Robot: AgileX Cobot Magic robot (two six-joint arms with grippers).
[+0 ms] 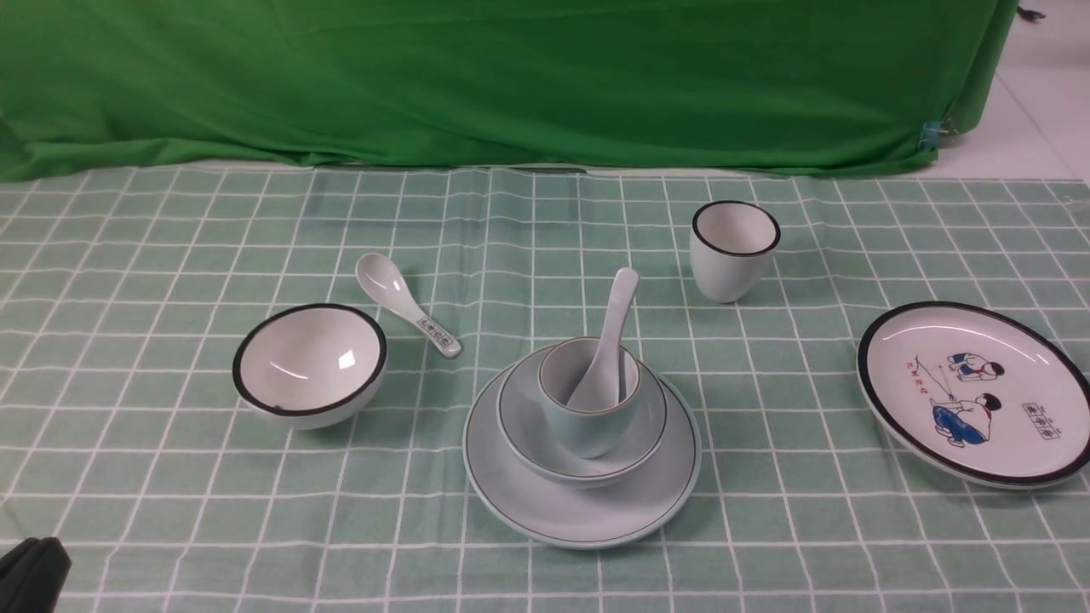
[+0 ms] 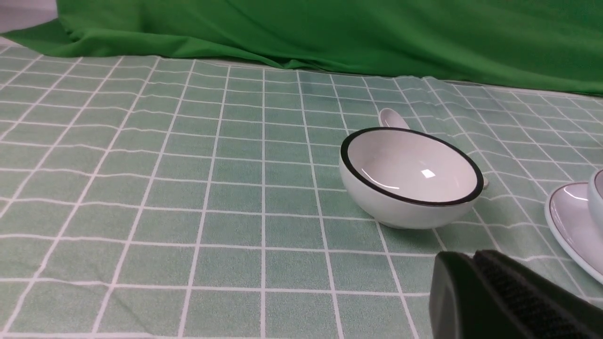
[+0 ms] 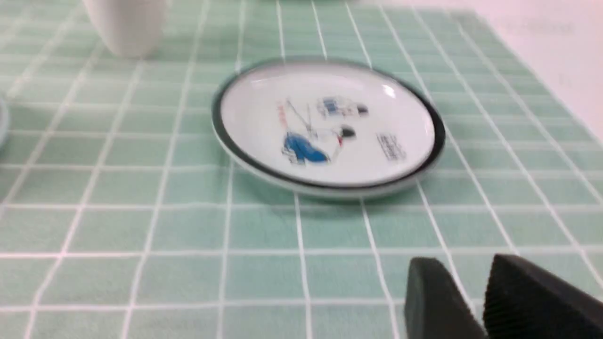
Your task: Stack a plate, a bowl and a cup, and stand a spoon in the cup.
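Observation:
The pale blue-green plate (image 1: 588, 502) lies near the middle of the table. The matching bowl (image 1: 528, 426) sits on it and the cup (image 1: 588, 421) stands in the bowl. The plain white spoon (image 1: 615, 323) stands in the cup, its handle leaning up and away. My left gripper (image 1: 34, 570) is at the near left corner, far from the stack; in the left wrist view it (image 2: 471, 256) is shut and empty, with the plate's edge (image 2: 570, 230) to one side. My right gripper (image 3: 464, 268) is out of the front view; its fingers stand slightly apart, empty, above the cloth.
A white black-rimmed bowl (image 1: 311, 362) and a patterned spoon (image 1: 404, 311) lie left of the stack. A white black-rimmed cup (image 1: 732, 247) stands behind it to the right. A cartoon plate (image 1: 975, 392) lies at the right, close before my right gripper. Green drape at the back.

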